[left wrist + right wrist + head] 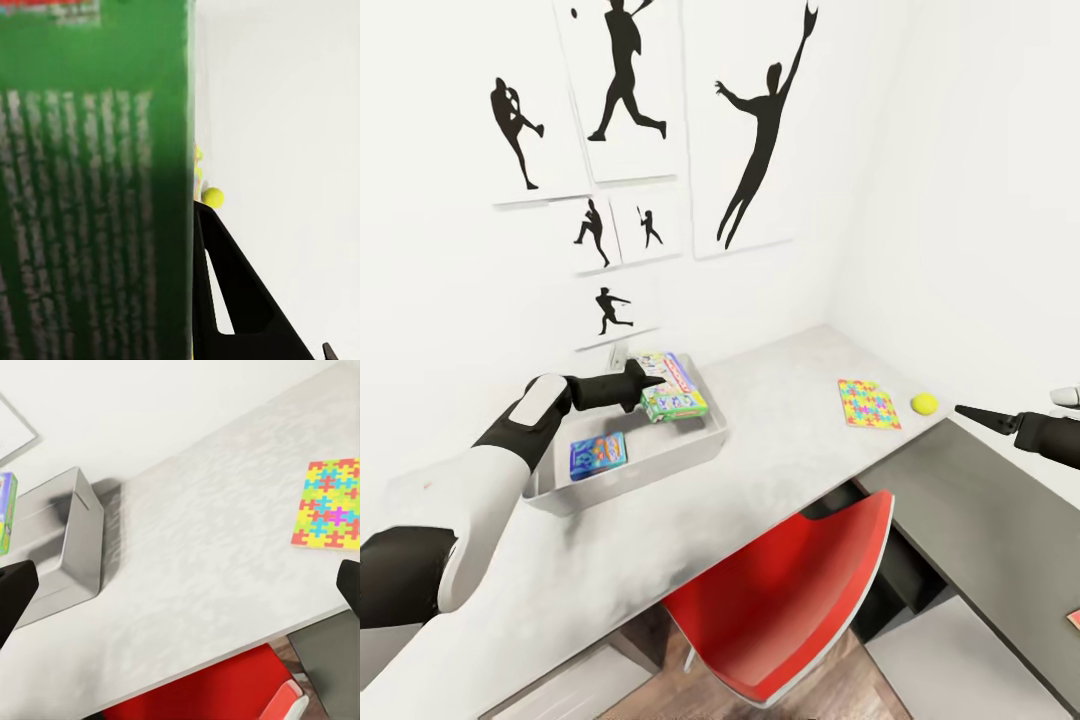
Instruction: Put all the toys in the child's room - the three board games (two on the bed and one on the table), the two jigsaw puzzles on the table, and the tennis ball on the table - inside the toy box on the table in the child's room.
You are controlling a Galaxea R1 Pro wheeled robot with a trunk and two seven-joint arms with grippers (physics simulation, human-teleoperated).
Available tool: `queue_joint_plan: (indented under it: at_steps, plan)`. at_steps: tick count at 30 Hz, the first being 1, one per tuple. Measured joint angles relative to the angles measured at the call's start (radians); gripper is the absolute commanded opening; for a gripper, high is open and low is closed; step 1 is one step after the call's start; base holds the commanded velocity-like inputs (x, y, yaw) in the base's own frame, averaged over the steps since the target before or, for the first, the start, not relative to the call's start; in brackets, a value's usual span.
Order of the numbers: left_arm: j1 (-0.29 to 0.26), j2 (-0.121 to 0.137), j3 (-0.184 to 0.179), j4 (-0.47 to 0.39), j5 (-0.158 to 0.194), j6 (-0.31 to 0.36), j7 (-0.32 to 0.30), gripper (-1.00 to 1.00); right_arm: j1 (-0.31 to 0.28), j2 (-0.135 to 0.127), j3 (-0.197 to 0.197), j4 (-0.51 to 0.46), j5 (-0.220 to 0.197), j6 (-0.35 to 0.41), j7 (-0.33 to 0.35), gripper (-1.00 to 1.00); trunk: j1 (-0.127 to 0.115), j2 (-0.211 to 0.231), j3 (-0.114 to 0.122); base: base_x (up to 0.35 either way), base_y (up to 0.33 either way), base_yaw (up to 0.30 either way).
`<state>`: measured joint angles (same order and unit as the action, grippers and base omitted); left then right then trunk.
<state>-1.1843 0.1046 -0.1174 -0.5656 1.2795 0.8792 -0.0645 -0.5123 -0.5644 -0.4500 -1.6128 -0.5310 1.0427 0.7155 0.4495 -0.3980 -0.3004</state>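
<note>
A white corner desk [780,420] meets white walls with silhouette posters [750,130]; a red chair [800,590] stands on wood floor [660,690].

The pale table [780,420] carries the grey toy box [660,462], a jigsaw puzzle [868,403] and a tennis ball [924,403]

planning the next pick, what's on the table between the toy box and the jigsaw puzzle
Nothing: in the head view the stretch of table between the toy box and the jigsaw puzzle is bare; the right wrist view agrees.
</note>
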Motion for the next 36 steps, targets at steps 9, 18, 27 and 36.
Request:
queue_joint_plan:
  at_steps: [9, 18, 27, 36]
  plan:
    - [0.001, 0.001, -0.001, 0.008, -0.001, 0.002, -0.001, -1.00, 0.000, 0.000, 0.000, 0.000, 0.000, 0.000, 0.000, 1.00, 0.000, 0.000, -0.014, 0.000, 0.000, 0.000]
    - [-0.007, -0.001, -0.001, 0.008, 0.001, 0.006, 0.000, -1.00, 0.000, 0.000, 0.000, 0.000, 0.000, 0.000, 0.000, 1.00, 0.000, 0.000, -0.029, 0.000, 0.000, 0.000]
    - [-0.022, 0.004, -0.002, 0.008, -0.003, 0.007, 0.001, -1.00, 0.001, 0.000, 0.000, 0.000, 0.000, 0.000, 0.000, 1.00, 0.000, 0.000, -0.043, 0.000, 0.000, 0.000]
    - [-0.021, 0.011, -0.002, 0.008, -0.001, 0.009, -0.005, -1.00, 0.001, 0.000, 0.000, 0.000, 0.000, 0.000, 0.000, 1.00, 0.000, 0.000, -0.054, 0.000, 0.000, 0.000]
